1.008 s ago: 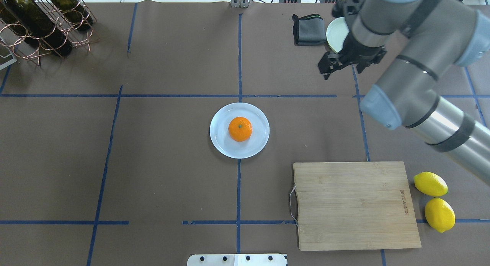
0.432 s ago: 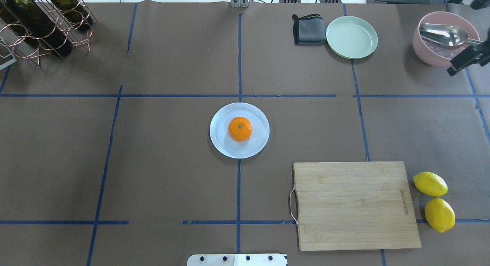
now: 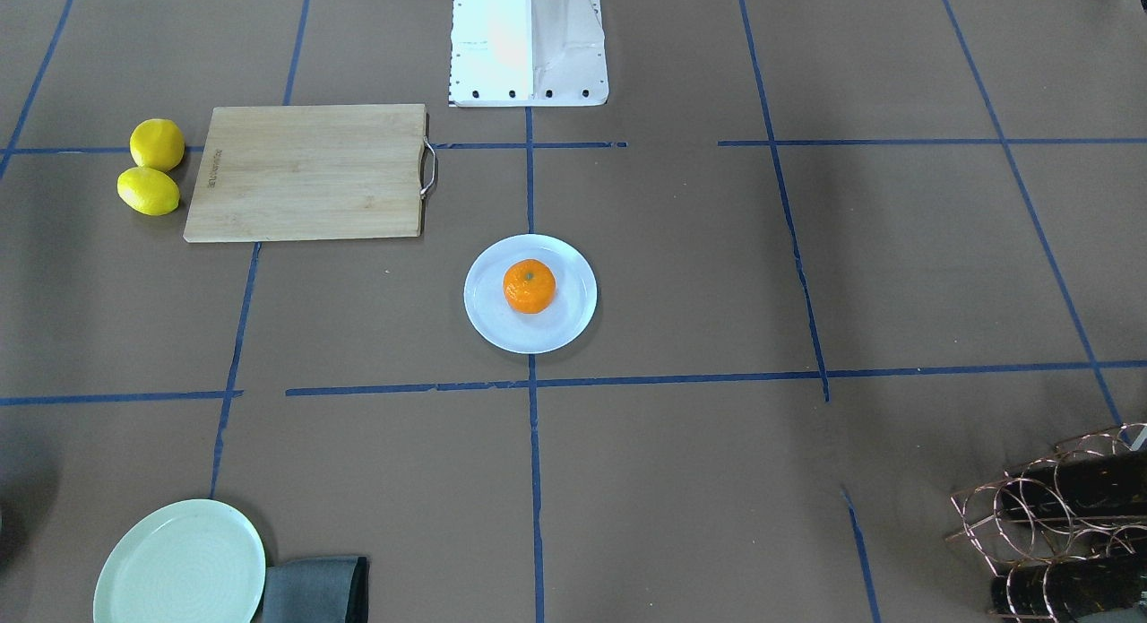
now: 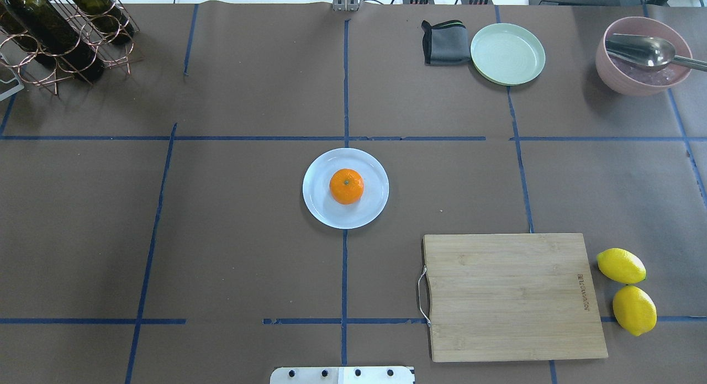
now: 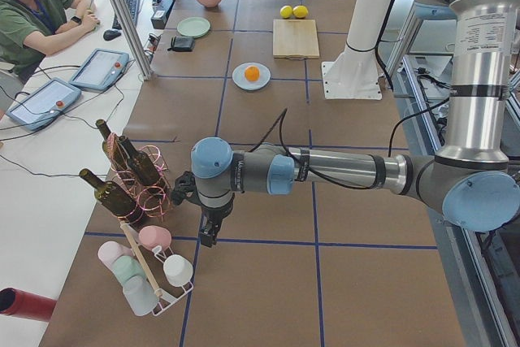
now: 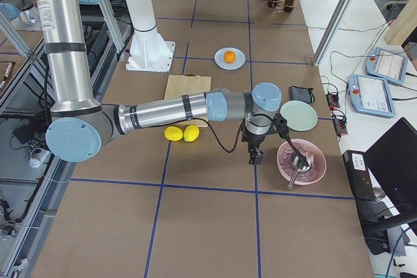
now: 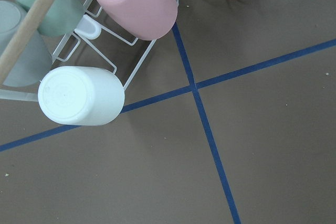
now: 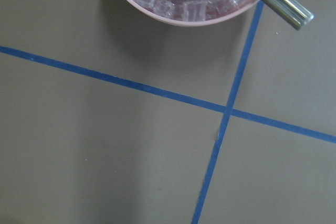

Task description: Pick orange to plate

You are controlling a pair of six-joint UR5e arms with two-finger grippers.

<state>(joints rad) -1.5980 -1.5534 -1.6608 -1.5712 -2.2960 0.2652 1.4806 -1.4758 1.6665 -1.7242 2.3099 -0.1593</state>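
Observation:
The orange (image 4: 346,186) rests in the middle of the pale bluish-white plate (image 4: 317,207) at the table's centre, also seen as orange (image 3: 529,286) on plate (image 3: 498,329) from the front. No gripper is near it. My left gripper (image 5: 207,236) hangs over the table's far left end beside the cup rack. My right gripper (image 6: 253,157) hangs at the far right end next to the pink bowl. Both show only in side views, and both are open.
A wooden cutting board (image 4: 511,295) lies front right with two lemons (image 4: 621,266) beside it. A pale green plate (image 4: 507,53), grey cloth (image 4: 443,42) and pink bowl of ice with a spoon (image 4: 643,55) sit at the back right. A wine rack (image 4: 61,30) stands back left.
My right arm has swung out of the overhead view, from above the green plate past the pink bowl to the right. The orange and plate have not moved.

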